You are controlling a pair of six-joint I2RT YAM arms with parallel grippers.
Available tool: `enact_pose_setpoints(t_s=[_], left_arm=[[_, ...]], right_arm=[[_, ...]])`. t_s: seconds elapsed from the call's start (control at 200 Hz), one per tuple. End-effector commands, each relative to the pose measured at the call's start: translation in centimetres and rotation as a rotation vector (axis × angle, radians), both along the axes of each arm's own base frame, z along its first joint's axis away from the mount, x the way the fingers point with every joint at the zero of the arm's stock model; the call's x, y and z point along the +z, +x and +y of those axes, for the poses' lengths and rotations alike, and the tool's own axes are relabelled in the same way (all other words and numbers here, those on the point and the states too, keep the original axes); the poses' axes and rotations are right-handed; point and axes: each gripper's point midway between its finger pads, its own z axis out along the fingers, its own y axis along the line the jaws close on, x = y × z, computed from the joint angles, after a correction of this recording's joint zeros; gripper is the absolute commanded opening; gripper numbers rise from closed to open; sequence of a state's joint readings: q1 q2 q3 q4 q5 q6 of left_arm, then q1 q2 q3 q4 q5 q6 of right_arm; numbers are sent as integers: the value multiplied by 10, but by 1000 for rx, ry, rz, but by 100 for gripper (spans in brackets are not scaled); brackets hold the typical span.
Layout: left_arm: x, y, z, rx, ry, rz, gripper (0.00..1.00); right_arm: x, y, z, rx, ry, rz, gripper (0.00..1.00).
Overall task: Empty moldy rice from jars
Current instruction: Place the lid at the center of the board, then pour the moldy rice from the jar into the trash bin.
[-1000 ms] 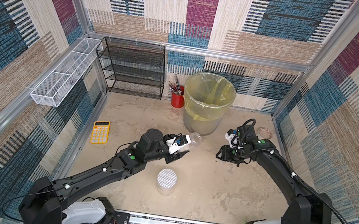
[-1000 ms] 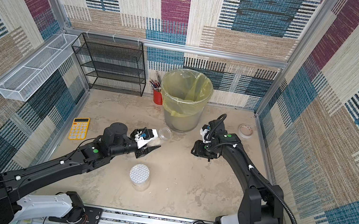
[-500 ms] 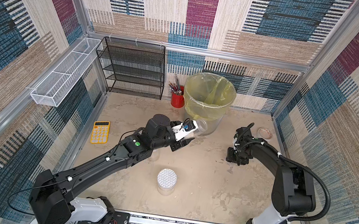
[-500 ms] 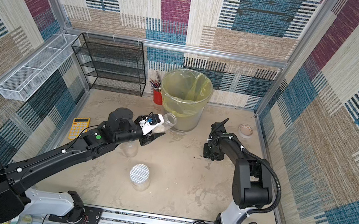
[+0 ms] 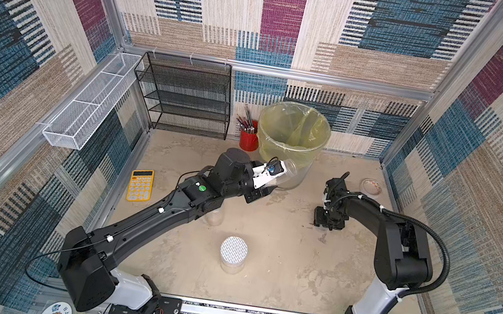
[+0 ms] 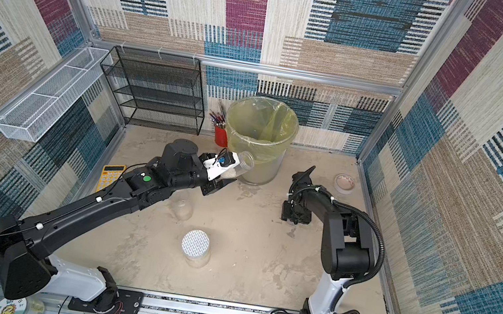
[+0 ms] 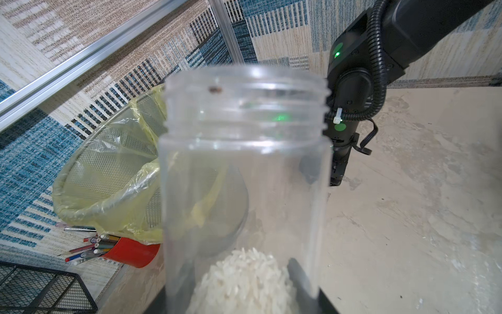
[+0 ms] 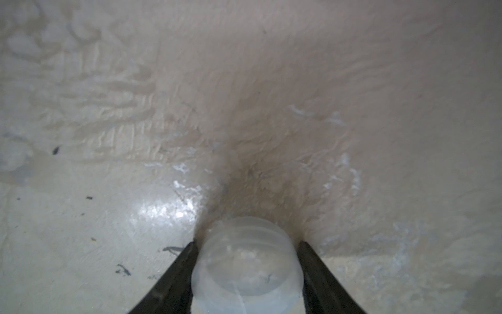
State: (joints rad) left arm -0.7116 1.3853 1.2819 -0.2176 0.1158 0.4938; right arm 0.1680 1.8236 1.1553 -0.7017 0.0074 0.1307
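**A:** Where is the moldy rice [image 7: 244,280] right now?

**B:** A white heap of it sits at the bottom of the open jar [image 5: 289,171]. The left jaws are clamped on that jar's base end. They hold it off the tabletop [image 5: 281,240], tilted, with its lidless mouth pointing at the bin [image 5: 314,148] with the yellow bag.

**A:** Is the mouth over the bin's opening?

**B:** No. In both top views it shows in front of the bin's side wall, not over the opening. The bin stands at the middle of the tabletop's far edge, with the red pencil cup [image 5: 248,141] just beside it.

**A:** And the right jaws?

**B:** They are low over the right half of the tabletop, pointing down. The right wrist view shows a clear lid [image 8: 245,269] resting on the surface between the two fingers [image 8: 173,282]. I cannot tell whether they pinch it or merely flank it.

**A:** And the other jars?

**B:** The grid-lidded jar [image 5: 233,254] stands upright and closed, toward the near edge, around the middle. A small clear jar [image 6: 183,209] stands just beside the left arm [image 5: 163,212], partly hidden by it. I cannot make out whether either one holds rice.
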Motion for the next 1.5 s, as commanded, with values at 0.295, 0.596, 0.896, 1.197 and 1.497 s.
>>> enact_pose_setpoints(t_s=[0.295,0.596,0.896,1.197,1.497], left_arm=[[19,9,7,4,72,-50,0],[32,29,7,5,138,-52,0],[47,82,12,54,218,-79,0],[52,157,15,158,342,-133,0],[47,214,18,244,529,-281,0]], right_arm=[[19,9,4,5,30,-73,76],[76,22,4,-32,53,-230,99],[119,11,15,-43,163,-337,99],[176,-33,25,-17,307,-522,99],[174,-78,28,-17,385,-559,99]])
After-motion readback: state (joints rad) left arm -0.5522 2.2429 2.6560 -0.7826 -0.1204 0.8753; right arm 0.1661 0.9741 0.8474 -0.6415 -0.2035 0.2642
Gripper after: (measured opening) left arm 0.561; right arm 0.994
